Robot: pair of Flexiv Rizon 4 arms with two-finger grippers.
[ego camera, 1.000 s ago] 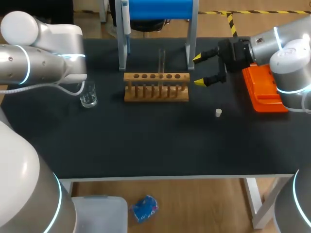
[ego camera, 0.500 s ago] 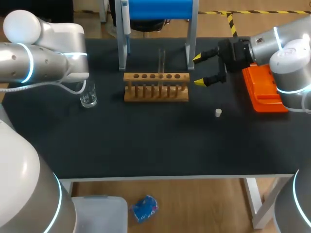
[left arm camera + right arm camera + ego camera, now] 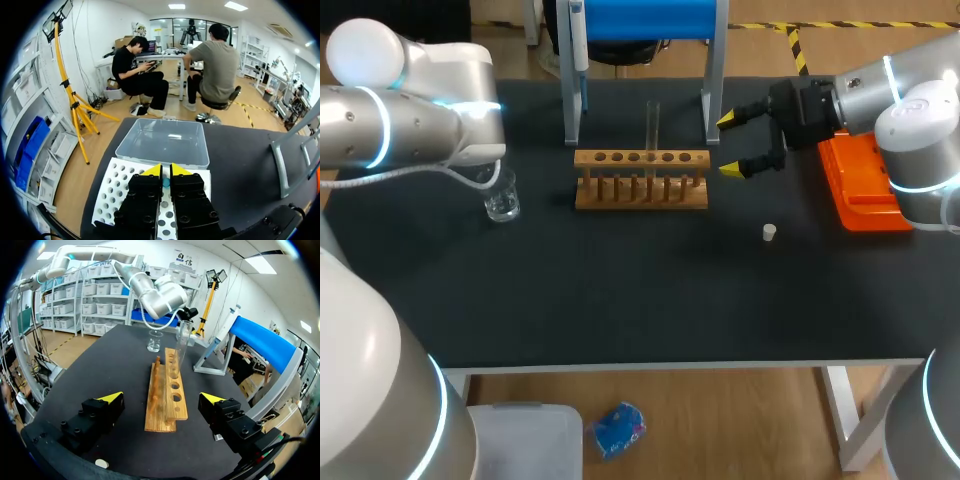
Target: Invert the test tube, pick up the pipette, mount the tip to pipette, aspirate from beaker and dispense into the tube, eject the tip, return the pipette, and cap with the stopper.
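A clear test tube (image 3: 652,124) (image 3: 182,342) stands upright in the wooden rack (image 3: 641,179) (image 3: 167,395). The pipette (image 3: 578,35) hangs on the blue stand at the back. A glass beaker (image 3: 503,200) (image 3: 155,341) sits left of the rack, and the white stopper (image 3: 770,232) (image 3: 101,463) lies to its right. My right gripper (image 3: 742,143) (image 3: 161,397) hovers open beside the rack's right end, holding nothing. My left gripper (image 3: 165,170) is shut over the white tip rack (image 3: 117,187), with a small blue pipette tip (image 3: 165,181) between its fingers. In the head view my left arm hides it.
A clear plastic box (image 3: 162,142) stands just beyond the tip rack. An orange holder (image 3: 860,185) lies at the table's right edge under my right arm. The blue stand's metal legs (image 3: 715,60) rise behind the wooden rack.
My left hand has stayed over the table's left end, and its fingers have come together. The right arm has not moved.
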